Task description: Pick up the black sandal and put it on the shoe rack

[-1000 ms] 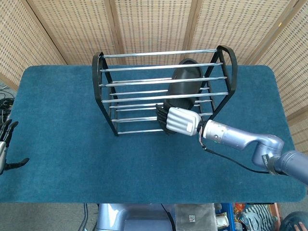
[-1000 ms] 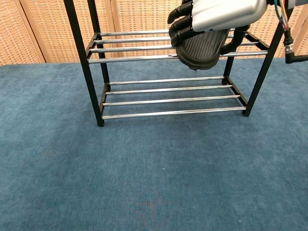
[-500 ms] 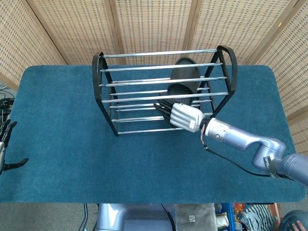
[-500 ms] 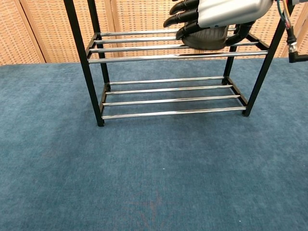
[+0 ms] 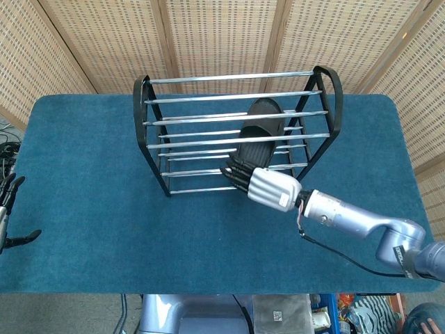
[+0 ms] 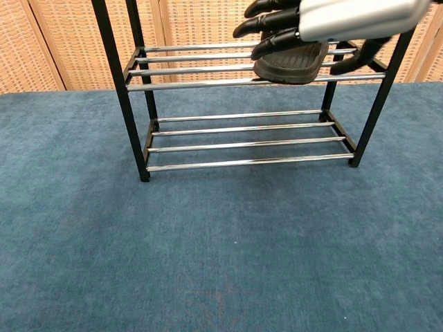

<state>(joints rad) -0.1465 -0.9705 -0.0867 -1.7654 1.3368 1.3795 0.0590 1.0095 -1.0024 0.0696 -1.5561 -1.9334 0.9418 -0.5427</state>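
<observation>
The black sandal lies flat, sole down, on the middle shelf bars of the black and chrome shoe rack, toward its right end. In the chest view the sandal's heel juts over the front bar of the rack. My right hand hovers just in front of the rack, fingers spread and holding nothing; in the chest view this right hand sits just above the heel. My left hand hangs at the table's far left edge, fingers apart.
The rack stands on a blue carpeted table, with woven screens behind it. The rack's lower shelf holds nothing. My right forearm crosses the table's right front area.
The sandal has gone from tilted in my right hand's grip to lying flat on the shelf. The hand let go and drew back toward the table's front.
</observation>
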